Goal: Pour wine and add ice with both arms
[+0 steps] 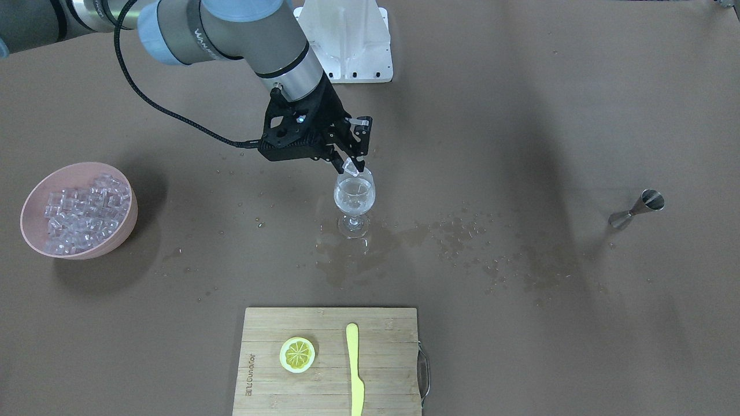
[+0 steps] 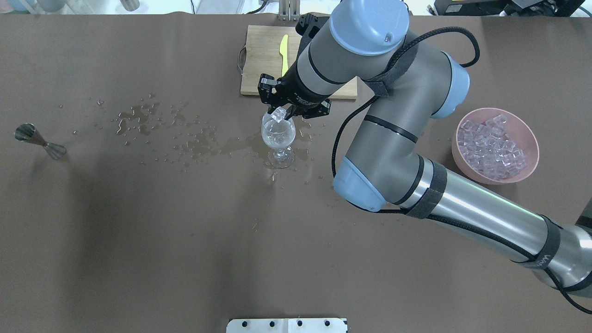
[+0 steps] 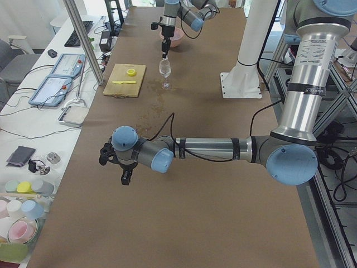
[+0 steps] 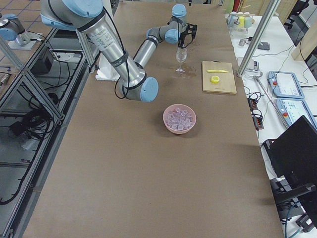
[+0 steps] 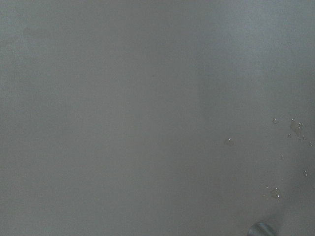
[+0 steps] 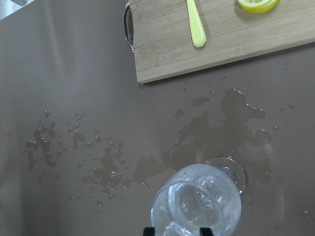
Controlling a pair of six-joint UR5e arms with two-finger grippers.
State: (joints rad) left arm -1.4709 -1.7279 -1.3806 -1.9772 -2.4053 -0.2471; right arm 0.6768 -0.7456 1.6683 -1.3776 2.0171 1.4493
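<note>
My right gripper point(image 1: 349, 166) is shut on one clear ice cube point(image 1: 351, 167) and holds it just above the rim of the wine glass point(image 1: 354, 199). The glass stands upright mid-table and holds clear wine point(image 2: 277, 135). In the right wrist view the glass point(image 6: 197, 199) is right below, with the cube point(image 6: 171, 229) between the fingertips point(image 6: 148, 230). The pink bowl of ice point(image 1: 78, 211) stands apart on the robot's right side point(image 2: 494, 144). My left gripper point(image 3: 124, 168) shows only in the exterior left view, low over bare table; I cannot tell if it is open.
A steel jigger point(image 1: 636, 209) stands on the robot's left side. A wooden cutting board point(image 1: 329, 375) at the far edge carries a lemon slice point(image 1: 297, 354) and a yellow knife point(image 1: 354, 370). Spilled puddles and droplets point(image 1: 352, 260) surround the glass. The white pedestal point(image 1: 347, 40) is at the robot's base.
</note>
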